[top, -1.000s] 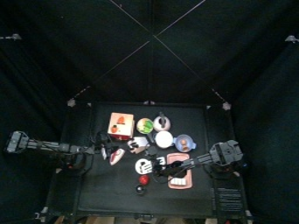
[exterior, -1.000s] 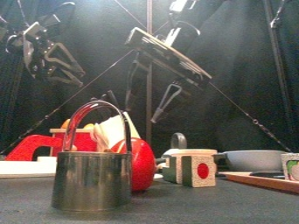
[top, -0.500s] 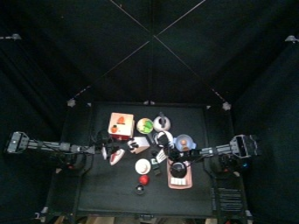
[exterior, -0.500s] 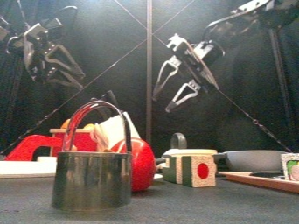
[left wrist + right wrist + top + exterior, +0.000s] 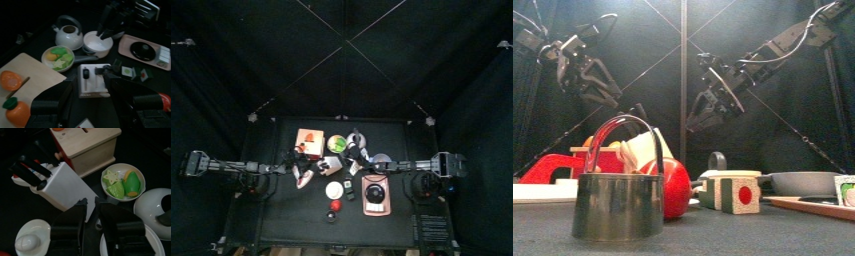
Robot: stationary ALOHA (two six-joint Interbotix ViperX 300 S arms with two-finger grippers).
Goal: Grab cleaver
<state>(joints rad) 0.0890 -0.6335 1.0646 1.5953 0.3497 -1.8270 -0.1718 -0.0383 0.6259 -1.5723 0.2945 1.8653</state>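
Observation:
The white knife block (image 5: 63, 185) holds several black handles (image 5: 28, 170); I cannot tell which of them is the cleaver. The block also shows in the left wrist view (image 5: 93, 82) and near the table's middle (image 5: 329, 163). My right gripper (image 5: 93, 210) hovers over the block's lower corner, its jaws drawn close with a narrow empty gap. From the front, the right gripper (image 5: 710, 105) hangs in the air mid-table. My left gripper (image 5: 93, 107) stands wide open and empty above the block, at the left in the top view (image 5: 301, 172).
Around the block stand a wooden box (image 5: 87, 145), a bowl of green vegetables (image 5: 123, 183), a white kettle (image 5: 68, 35), a white pot (image 5: 98, 46) and a pink tray (image 5: 143, 51). A metal pail (image 5: 617, 195) and a red fruit (image 5: 671, 188) stand at the front edge.
The right arm has swung back from the pink tray towards the table's middle, and its jaws have narrowed from wide open. The left gripper shifted only slightly.

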